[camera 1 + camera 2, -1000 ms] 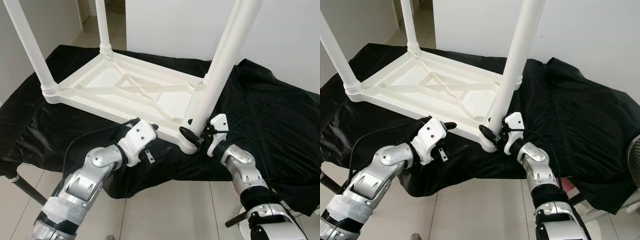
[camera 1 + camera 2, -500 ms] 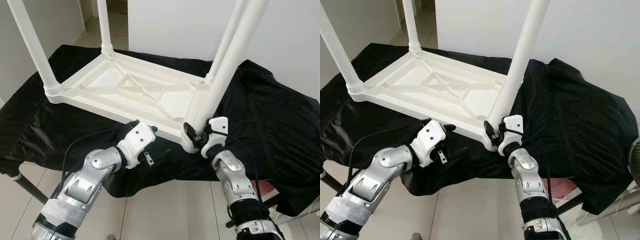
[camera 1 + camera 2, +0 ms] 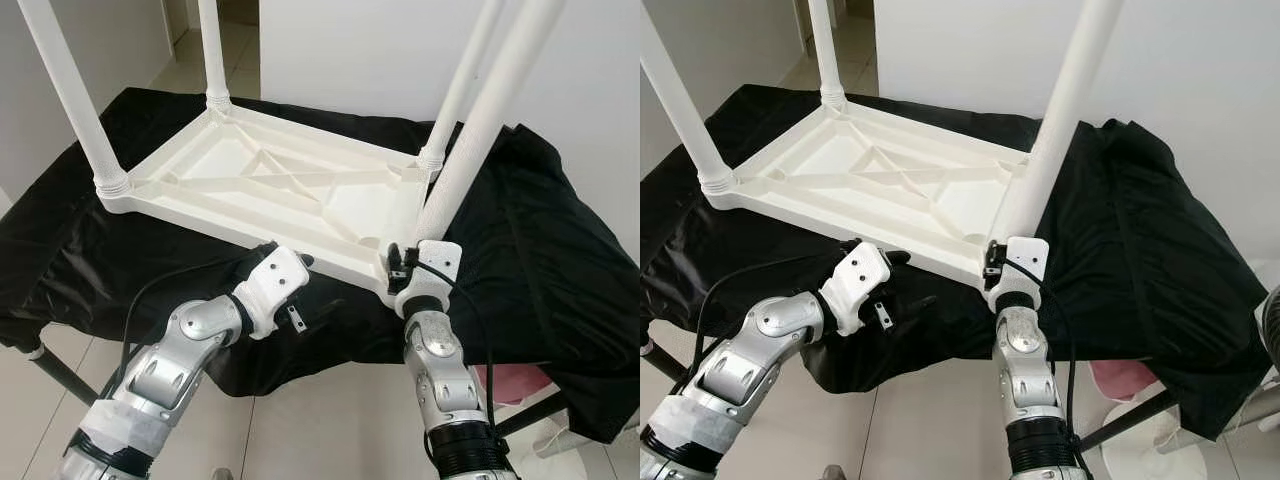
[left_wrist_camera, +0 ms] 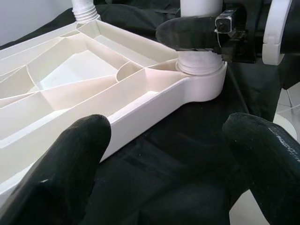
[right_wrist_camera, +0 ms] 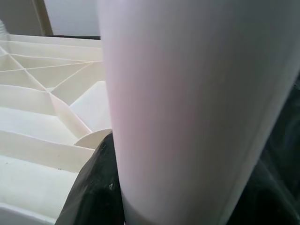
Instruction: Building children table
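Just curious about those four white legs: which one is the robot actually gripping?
The near-right leg, closest to the robot; the right pincer clamps its base.

The right arm rose almost straight up from the near edge, its forearm upright and wrist bent forward, and the right gripper [image 3: 398, 268] clasped the near-right table leg [image 3: 470, 150] at its base, black fingers [image 4: 187, 33] pressed around it. The left arm reached in from the near left, elbow bent, and the left gripper [image 3: 285, 258] hung with its fingers [image 4: 65, 173] spread apart
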